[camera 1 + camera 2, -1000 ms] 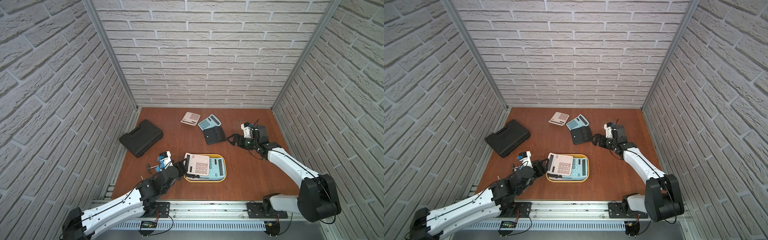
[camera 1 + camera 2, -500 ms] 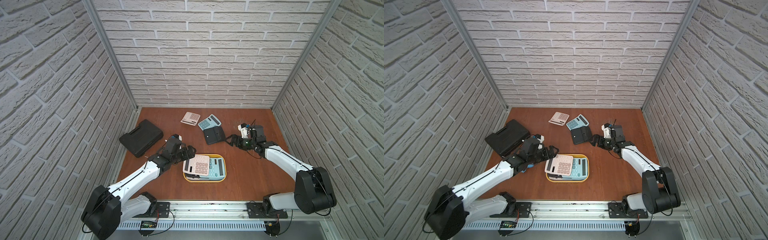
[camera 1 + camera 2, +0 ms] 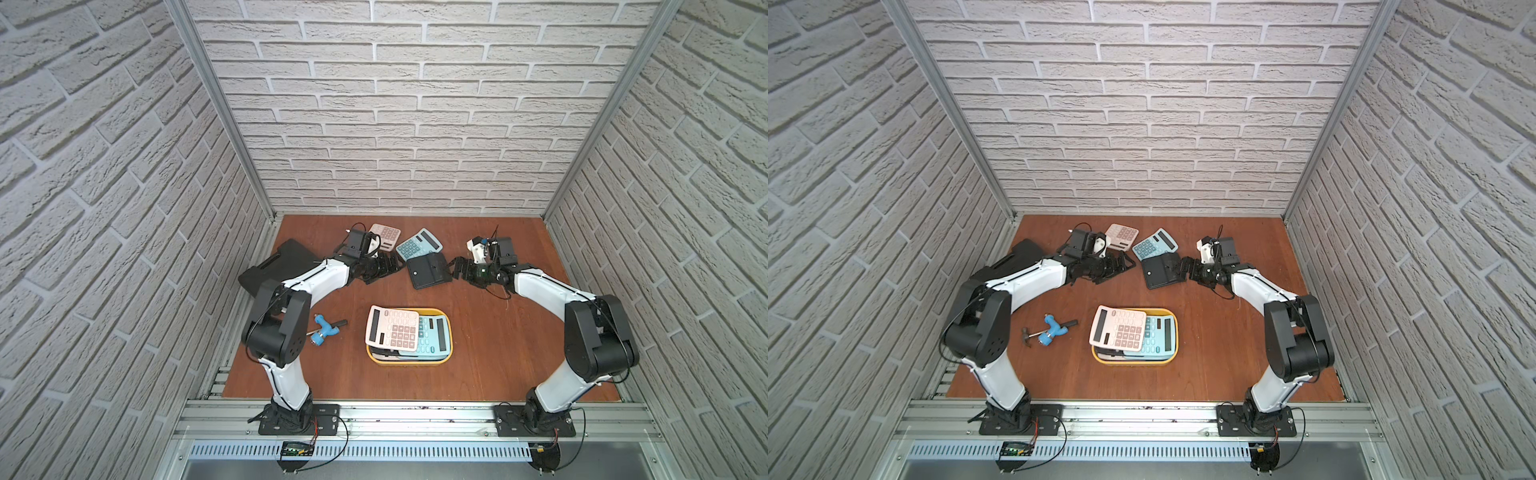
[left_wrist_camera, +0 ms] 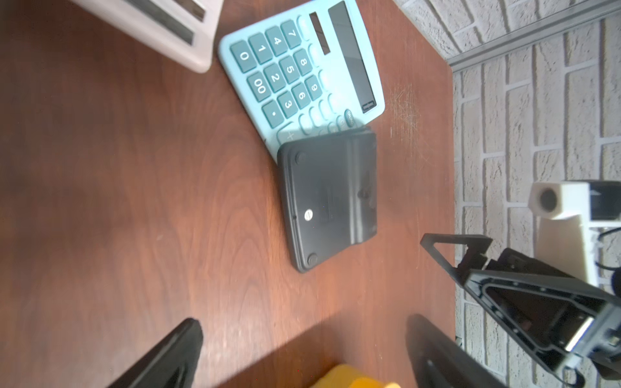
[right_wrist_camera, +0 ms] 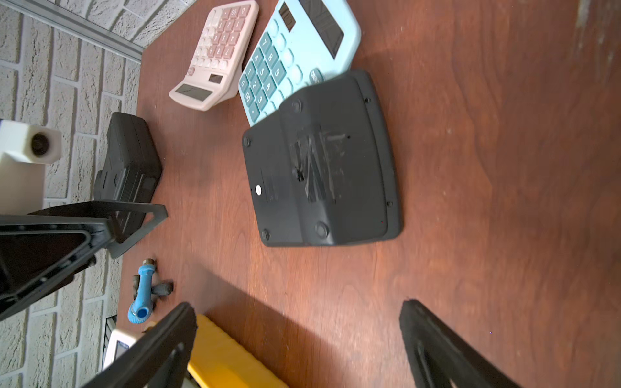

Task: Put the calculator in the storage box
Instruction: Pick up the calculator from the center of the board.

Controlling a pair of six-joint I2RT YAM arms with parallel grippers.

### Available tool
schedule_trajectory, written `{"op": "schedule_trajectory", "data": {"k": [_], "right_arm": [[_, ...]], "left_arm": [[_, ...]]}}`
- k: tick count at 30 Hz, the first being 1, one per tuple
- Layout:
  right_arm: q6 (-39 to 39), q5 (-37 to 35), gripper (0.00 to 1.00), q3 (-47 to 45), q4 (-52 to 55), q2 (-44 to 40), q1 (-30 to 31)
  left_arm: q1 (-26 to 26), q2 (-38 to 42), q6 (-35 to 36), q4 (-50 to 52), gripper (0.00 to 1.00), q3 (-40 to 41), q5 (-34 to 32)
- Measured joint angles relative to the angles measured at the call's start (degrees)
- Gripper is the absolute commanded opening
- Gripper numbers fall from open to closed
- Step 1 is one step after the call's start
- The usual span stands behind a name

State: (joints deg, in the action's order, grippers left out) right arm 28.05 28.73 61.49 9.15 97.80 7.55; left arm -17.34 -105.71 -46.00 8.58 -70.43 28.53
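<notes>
1. In both top views, the yellow storage box is seen at mid-table. A pink calculator is laid tilted across its left rim, partly over a blue calculator lying inside. At the back, a second pink calculator, a second blue calculator and a face-down black calculator are grouped. The left gripper and right gripper are held low on either side of the black calculator, apart from it. A black case and a blue-handled tool are placed at the left.
2. In the left wrist view, the left gripper is seen spread wide and empty, bare wood showing between its fingers. The black calculator is seen overlapping the second blue calculator.
3. In the right wrist view, the right gripper is likewise released, with nothing held. The black calculator is seen ahead, untouched, and the storage box appears beside one finger.
</notes>
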Motion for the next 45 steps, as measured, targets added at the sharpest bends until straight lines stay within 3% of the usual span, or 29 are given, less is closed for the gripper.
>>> {"op": "schedule_trajectory", "data": {"k": [8,13,23,27,38,45], "right_arm": [[-0.4,1.8,0.95,10.3,0.5,11.5,-1.2],[-0.5,3.3,0.94,15.6,0.7,16.8,-1.5],[-0.2,6.7,0.92,18.1,0.3,22.8,-1.4],[0.6,8.2,0.91,18.1,-0.4,22.9,-1.2],[7.7,12.8,0.89,11.7,-12.3,22.3,-1.8],[13.8,15.2,0.85,6.2,-20.5,21.0,-2.2]], "left_arm": [[-1.0,-10.7,-0.1,0.7,0.96,-7.2,2.4],[-2.8,-13.6,-0.1,0.6,0.88,-9.7,3.3],[-4.2,-19.2,-1.0,-0.8,0.50,-13.7,5.1],[-4.2,-20.0,-1.5,-1.3,0.41,-14.0,5.3],[-3.8,-20.3,-2.3,-1.5,0.35,-13.7,5.9],[-2.5,-19.6,-4.0,-7.3,0.35,-9.8,9.2]]}}
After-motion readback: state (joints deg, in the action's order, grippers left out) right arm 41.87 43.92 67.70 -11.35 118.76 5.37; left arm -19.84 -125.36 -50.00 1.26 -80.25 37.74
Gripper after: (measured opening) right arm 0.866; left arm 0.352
